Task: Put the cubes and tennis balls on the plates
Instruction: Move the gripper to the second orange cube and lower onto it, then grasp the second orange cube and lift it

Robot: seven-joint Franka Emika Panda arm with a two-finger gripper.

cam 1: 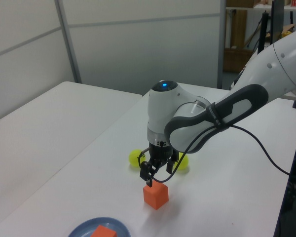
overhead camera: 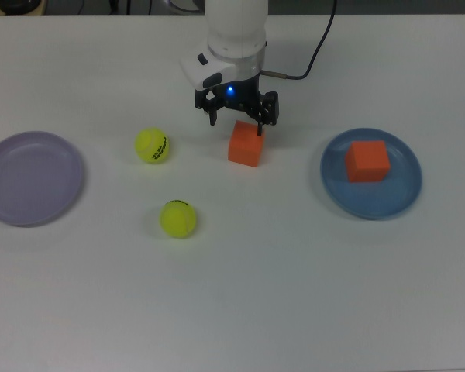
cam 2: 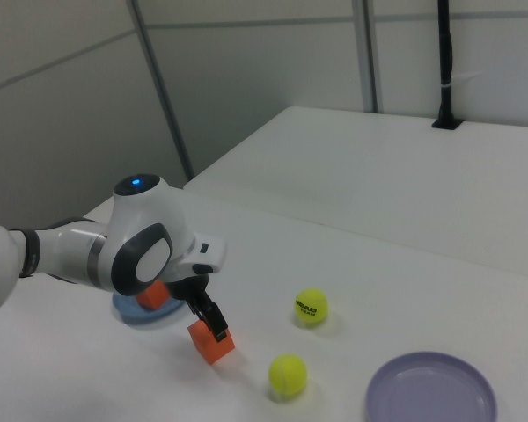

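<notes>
One orange cube stands on the table near the middle. A second orange cube lies on the blue plate at the top view's right. My gripper hangs open just above the loose cube's far edge, its fingers spread wider than the cube. In the left view the gripper is right over that cube. Two tennis balls rest on the table between the cube and the empty lavender plate.
The white arm reaches in from the top view's upper edge, trailing a black cable. In the left view it hides the lavender plate and part of one ball. The white table edge runs along the left view's left.
</notes>
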